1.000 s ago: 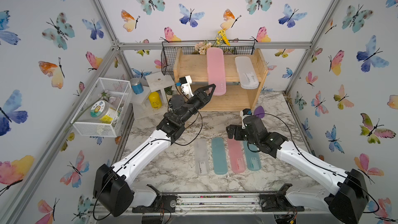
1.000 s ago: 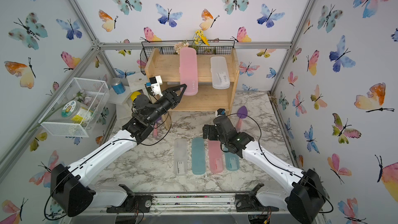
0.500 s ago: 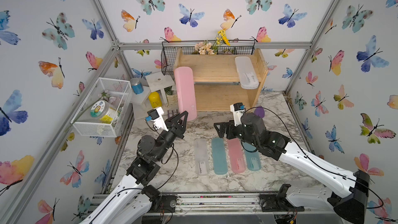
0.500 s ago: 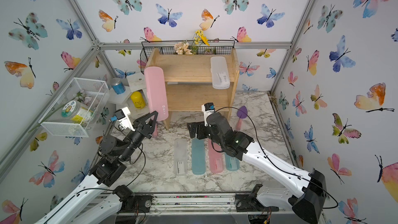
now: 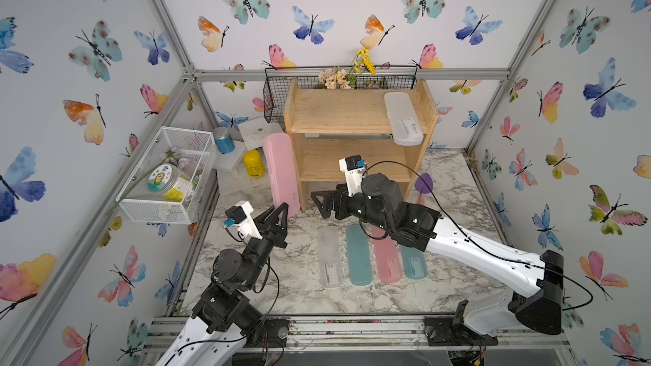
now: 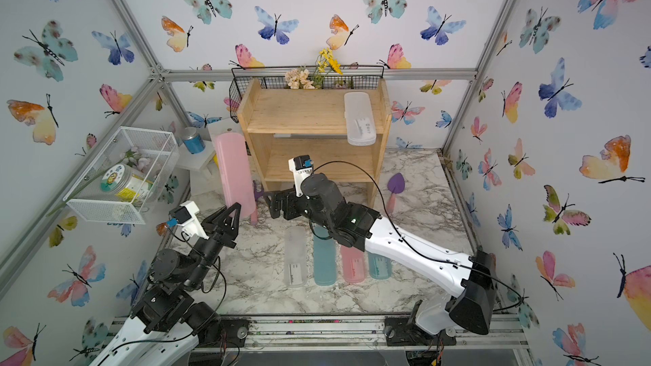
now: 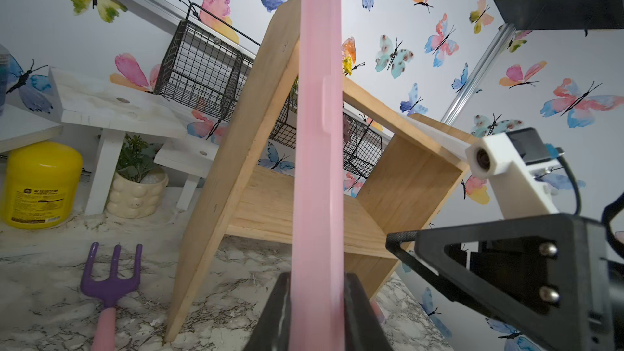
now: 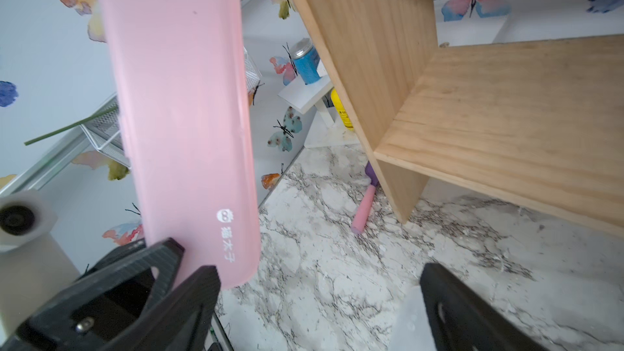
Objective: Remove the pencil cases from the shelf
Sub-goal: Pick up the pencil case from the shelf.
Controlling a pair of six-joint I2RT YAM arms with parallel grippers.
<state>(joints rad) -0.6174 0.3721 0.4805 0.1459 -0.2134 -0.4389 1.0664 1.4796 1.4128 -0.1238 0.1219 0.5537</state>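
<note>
Front of the scene first: four cases lie flat on the marble table [image 5: 303,297] well in front of the shelf [image 5: 334,114]. They sit side by side in a row, each pointing lengthwise at the shelf. Going from the shelf's left side to its right you get a frosted case [image 5: 329,257], a teal case [image 5: 358,255], a pink case [image 5: 385,264] and a second teal case [image 5: 413,265]. The right arm [image 5: 475,251] crosses over the shelf-side ends of the last two.

Closer in, the right gripper [image 5: 317,204] sits just in front of the shelf's left leg. Its jaws are spread wide with nothing between them.

The left gripper [image 5: 283,210] is off the shelf's front-left corner, clamped tight on the bottom end of the held pink case [image 5: 281,170]. That one stands pretty much upright just outside the shelf's left side panel, so it's off the shelf, and it looks clear of the table. The left wrist view has it edge-on between the fingers [image 7: 359,312].

A purple toy fork [image 7: 111,275] lies on the table outside the left panel. A purple trowel [image 5: 422,184] lies by the shelf's right leg.

On the shelf itself, the shelf-top white case [image 5: 402,117] lies on the top tier at the right end, poking out past the front edge. Right behind the shelf hangs a black wire basket [image 5: 278,100] with flowers in it.
</note>
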